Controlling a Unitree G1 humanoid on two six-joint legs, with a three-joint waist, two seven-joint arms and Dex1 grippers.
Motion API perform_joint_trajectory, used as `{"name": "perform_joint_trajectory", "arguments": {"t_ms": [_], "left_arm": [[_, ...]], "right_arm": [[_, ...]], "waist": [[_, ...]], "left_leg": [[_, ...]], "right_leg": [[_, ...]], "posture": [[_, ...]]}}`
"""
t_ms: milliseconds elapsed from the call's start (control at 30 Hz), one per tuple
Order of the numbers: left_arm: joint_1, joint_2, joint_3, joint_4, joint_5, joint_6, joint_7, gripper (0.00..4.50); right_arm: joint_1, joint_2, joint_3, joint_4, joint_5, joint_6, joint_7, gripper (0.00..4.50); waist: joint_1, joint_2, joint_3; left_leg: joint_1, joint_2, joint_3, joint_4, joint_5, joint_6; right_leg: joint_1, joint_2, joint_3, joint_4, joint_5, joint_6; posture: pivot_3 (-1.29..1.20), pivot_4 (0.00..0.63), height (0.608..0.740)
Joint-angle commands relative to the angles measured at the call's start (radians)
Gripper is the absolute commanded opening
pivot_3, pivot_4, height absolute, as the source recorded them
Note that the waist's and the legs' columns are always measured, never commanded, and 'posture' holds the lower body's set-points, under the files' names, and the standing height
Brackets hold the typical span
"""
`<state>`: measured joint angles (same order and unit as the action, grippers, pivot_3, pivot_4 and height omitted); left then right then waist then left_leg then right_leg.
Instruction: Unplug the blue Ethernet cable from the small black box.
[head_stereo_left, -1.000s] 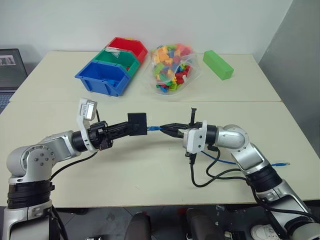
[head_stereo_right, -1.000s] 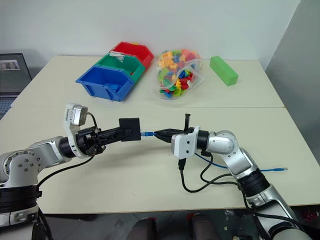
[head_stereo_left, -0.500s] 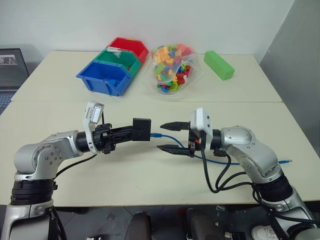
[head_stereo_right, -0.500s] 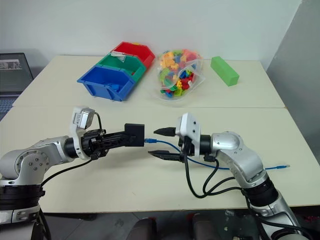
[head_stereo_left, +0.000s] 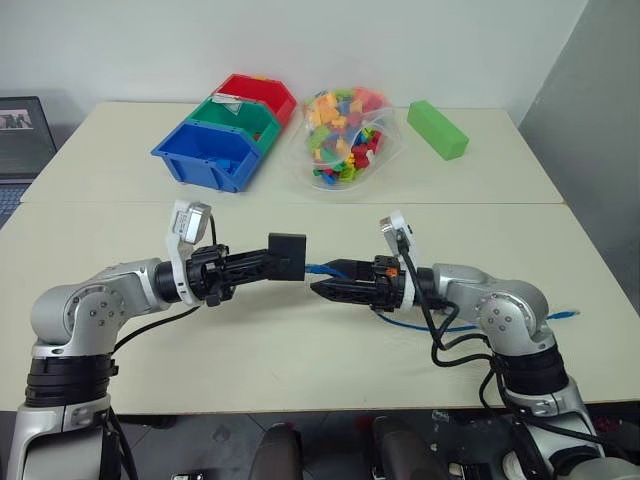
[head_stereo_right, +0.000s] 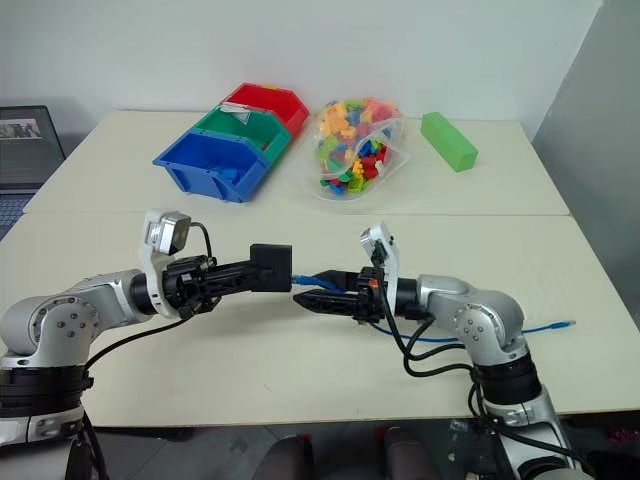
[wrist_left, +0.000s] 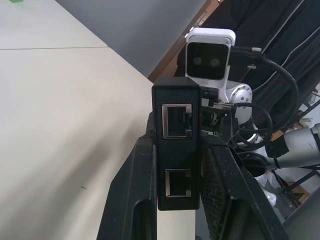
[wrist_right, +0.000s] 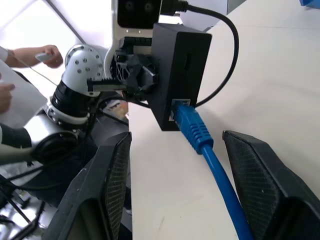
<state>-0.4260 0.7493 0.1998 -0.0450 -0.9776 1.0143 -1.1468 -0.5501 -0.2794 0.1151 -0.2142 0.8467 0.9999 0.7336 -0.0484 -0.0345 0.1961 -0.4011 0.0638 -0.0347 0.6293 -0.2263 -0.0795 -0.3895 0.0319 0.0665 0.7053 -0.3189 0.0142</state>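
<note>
a: blue cable (wrist_right: 192, 125) plugged into black box (wrist_right: 177, 75), box clamped in left gripper (head_stereo_left: 262, 264) above table (head_stereo_left: 300, 340).

b: right gripper (wrist_right: 177, 165) jaws apart around limp cord; better pinch stiff plug.

No text, label, brand, number or sign can be read in any view. At the left edge of the head views a dark screen (head_stereo_left: 22, 135) is seen, but what is displayed on it cannot be made out.
</note>
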Motion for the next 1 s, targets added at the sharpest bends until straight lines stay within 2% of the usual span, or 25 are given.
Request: {"name": "perform_joint_trajectory", "arguments": {"t_ms": [33,533,667,767,1000], "left_arm": [[-0.026,0.003,0.026,-0.022,-0.026,0.001,-0.002,0.78],[-0.024,-0.01,0.033,-0.028,-0.035,-0.002,0.013,0.78],[-0.025,-0.009,0.031,-0.03,-0.037,-0.002,0.016,0.78],[-0.026,-0.009,0.032,-0.031,-0.039,-0.001,0.019,0.78],[-0.025,-0.005,0.029,-0.033,-0.049,0.0,0.018,0.78]], "right_arm": [[-0.029,0.027,-0.042,-0.003,0.045,0.015,-0.013,3.07],[-0.049,0.059,-0.06,0.057,0.058,0.033,-0.012,3.07],[-0.052,0.056,-0.057,0.059,0.053,0.033,-0.007,2.36],[-0.054,0.053,-0.054,0.06,0.051,0.032,-0.002,1.57],[-0.056,0.048,-0.047,0.058,0.052,0.035,0.014,0.06]], "waist": [[-0.002,0.0,0.0],[-0.003,0.0,0.0],[-0.003,0.0,0.0],[-0.003,0.0,0.0],[-0.003,0.0,0.0]], "left_leg": [[0.0,0.0,0.0,0.0,0.0,0.0],[0.0,0.0,0.0,0.0,0.0,0.0],[0.0,0.0,0.0,0.0,0.0,0.0],[0.0,0.0,0.0,0.0,0.0,0.0],[0.0,0.0,0.0,-0.001,0.0,0.0]], "right_leg": [[0.0,0.0,0.0,0.0,0.0,0.0],[0.0,0.0,0.0,-0.001,0.0,0.0],[0.0,0.0,0.0,-0.001,0.0,0.0],[0.0,0.0,0.0,-0.001,0.0,0.0],[0.0,0.0,0.0,-0.001,0.0,0.0]], "posture": [[0.0,0.15,0.74],[0.0,0.15,0.74],[0.0,0.15,0.74],[0.0,0.15,0.74],[0.0,0.15,0.74]]}}
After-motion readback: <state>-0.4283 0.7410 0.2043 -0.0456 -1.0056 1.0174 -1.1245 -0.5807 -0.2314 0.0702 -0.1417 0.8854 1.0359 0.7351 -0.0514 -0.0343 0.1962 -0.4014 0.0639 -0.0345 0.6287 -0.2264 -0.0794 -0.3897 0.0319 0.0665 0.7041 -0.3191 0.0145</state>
